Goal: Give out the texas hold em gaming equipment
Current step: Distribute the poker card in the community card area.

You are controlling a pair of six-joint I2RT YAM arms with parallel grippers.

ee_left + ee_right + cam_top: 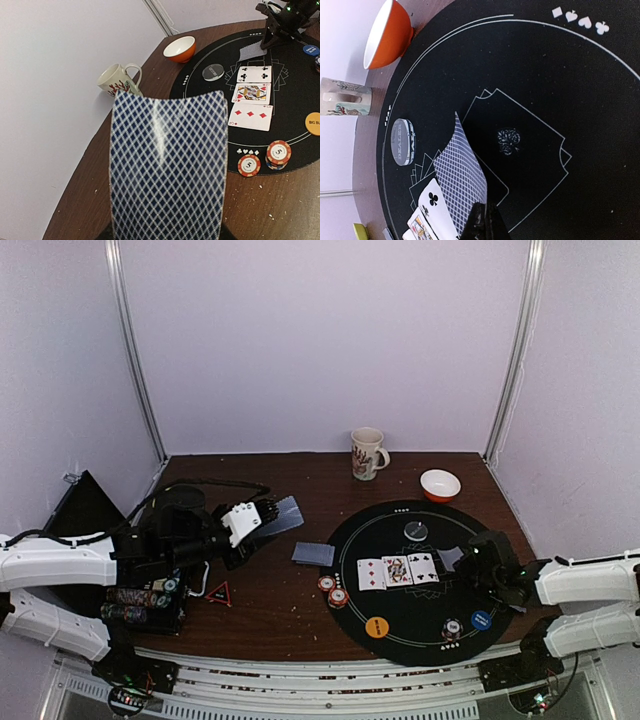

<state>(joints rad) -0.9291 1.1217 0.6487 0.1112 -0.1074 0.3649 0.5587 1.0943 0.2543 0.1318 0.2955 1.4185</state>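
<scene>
Brown worktop [270, 615] inside white walls, seen from above: we show the left arm reaching rightward from the table's left side, its hand [262, 519] pinching a bowed blue-backed card [167, 165] raised clear of the wood, left of the black mat [420, 635]. The right arm stretches leftward low over the mat, its hand [472, 562] pressed together on a tilted card [462, 185] just beside three face-up cards [397, 571]. We also mark the chips [333, 590] at the mat's left rim.

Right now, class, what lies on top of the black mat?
Three face-up cards, dealer button, orange button, blue button, chips. The right gripper and its card hide the mat beneath.
</scene>
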